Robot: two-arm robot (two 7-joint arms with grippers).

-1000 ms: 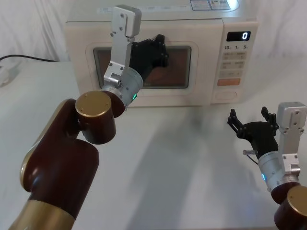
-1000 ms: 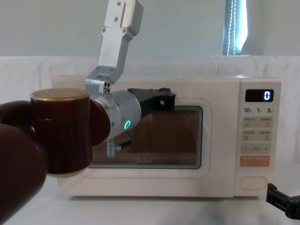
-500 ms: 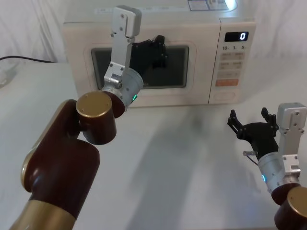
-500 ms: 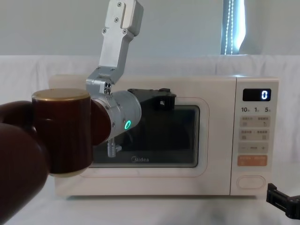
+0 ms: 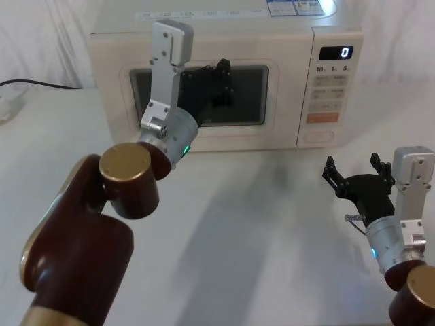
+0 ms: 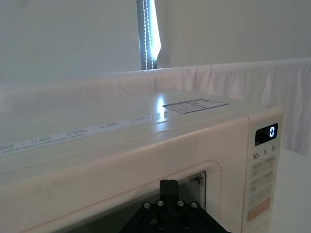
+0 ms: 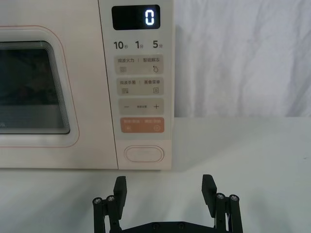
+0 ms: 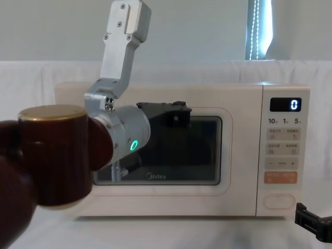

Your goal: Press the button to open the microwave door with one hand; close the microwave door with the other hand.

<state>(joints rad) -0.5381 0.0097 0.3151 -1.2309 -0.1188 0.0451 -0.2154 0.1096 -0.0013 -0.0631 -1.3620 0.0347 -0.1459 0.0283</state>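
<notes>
Left gripper (image 5: 221, 75) at shut microwave door (image 5: 204, 139); right gripper (image 7: 164, 190) facing button (image 7: 144, 154).

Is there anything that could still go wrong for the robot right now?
Possibly. The left gripper is right up against the microwave door's glass window; pushing on could shove the whole oven backward, or strain the glass. Whether the door has truly latched cannot be told from here, so it might spring open once the arm leaves. The right gripper, fingers open, waits low in front of the button; drifting forward could press it and pop the door into the left arm.
</notes>
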